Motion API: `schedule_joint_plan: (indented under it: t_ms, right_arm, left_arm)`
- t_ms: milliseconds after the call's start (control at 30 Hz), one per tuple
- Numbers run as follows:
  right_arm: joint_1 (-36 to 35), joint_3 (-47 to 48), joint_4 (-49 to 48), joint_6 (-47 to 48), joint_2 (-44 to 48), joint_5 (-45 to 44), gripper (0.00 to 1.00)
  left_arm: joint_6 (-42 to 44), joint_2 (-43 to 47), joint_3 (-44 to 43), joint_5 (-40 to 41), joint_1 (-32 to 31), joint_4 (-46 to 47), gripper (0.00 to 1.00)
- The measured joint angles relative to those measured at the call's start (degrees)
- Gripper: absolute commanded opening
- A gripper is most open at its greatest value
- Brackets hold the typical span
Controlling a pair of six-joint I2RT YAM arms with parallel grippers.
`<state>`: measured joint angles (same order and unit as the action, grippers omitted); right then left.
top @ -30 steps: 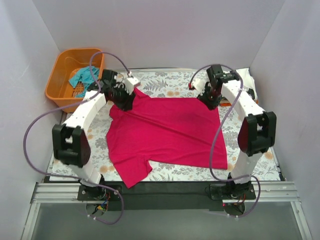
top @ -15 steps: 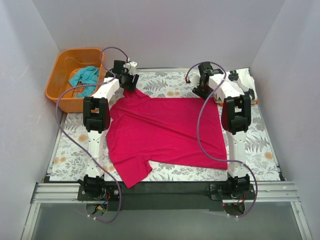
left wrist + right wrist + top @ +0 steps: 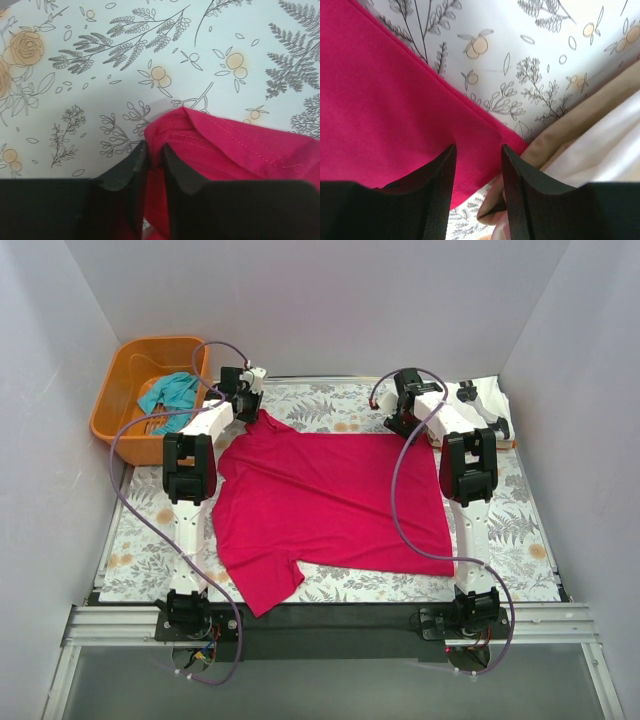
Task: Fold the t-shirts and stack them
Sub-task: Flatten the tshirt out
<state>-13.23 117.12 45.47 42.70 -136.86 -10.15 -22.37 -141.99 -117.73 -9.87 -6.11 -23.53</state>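
Observation:
The magenta-red t-shirt [image 3: 330, 500] lies spread flat on the flowered table cover. My left gripper [image 3: 255, 405] is at its far left corner and is shut on a bunched fold of the red cloth [image 3: 200, 145], the fingertips [image 3: 137, 157] pinching it just above the cover. My right gripper [image 3: 405, 423] is at the shirt's far right corner; its jaws stand apart over the red hem [image 3: 470, 120], holding nothing. The teal t-shirt [image 3: 170, 392] lies in the orange basket. The white t-shirt with black marks [image 3: 485, 400] lies at the far right.
The orange basket [image 3: 108, 412] stands off the table's far left corner. In the right wrist view, tan cloth [image 3: 570, 127] and white cloth [image 3: 615, 150] lie right beside the red hem. Grey walls close in the back and both sides.
Both arms have stretched toward the back of the table. The left gripper has moved down to the shirt's far left corner. The right gripper has moved to the far right corner.

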Motion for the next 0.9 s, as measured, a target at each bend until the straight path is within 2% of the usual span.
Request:
schedule_joint_plan:
  t_ms: [67, 133, 300, 667, 767, 867, 900]
  right_arm:
    - [0.0, 0.0, -0.5, 0.0, -0.1, -0.1, 0.39]
    - [-0.1, 0.6, -0.7, -0.2, -0.6, -0.7, 0.36]
    - [-0.3, 3.8, -2.9, -0.8, -3.2, -4.8, 0.32]
    - [-0.5, 5.0, -6.1, -2.6, -4.5, -9.0, 0.37]
    - [-0.7, 5.0, -6.5, -2.6, -4.5, -8.9, 0.39]
    - [-0.7, 4.8, -7.0, -2.8, -4.2, -8.7, 0.45]
    - [-0.7, 4.6, -7.4, -3.1, -3.8, -8.5, 0.46]
  left_arm:
    - [0.0, -0.3, -0.4, -0.3, -0.1, -0.1, 0.05]
    - [-0.2, -1.9, -3.1, -0.5, -0.1, -0.3, 0.01]
    - [-0.9, -8.1, -12.2, -0.5, -0.2, 0.9, 0.00]
    - [-1.0, -12.3, -16.0, 2.5, -1.0, 8.4, 0.01]
    - [-1.0, -12.3, -15.7, 2.5, -1.0, 8.9, 0.32]
    - [-1.2, -11.7, -14.2, 3.5, -0.9, 10.8, 0.51]
    - [-1.5, -11.3, -13.4, 3.7, -0.9, 11.5, 0.51]
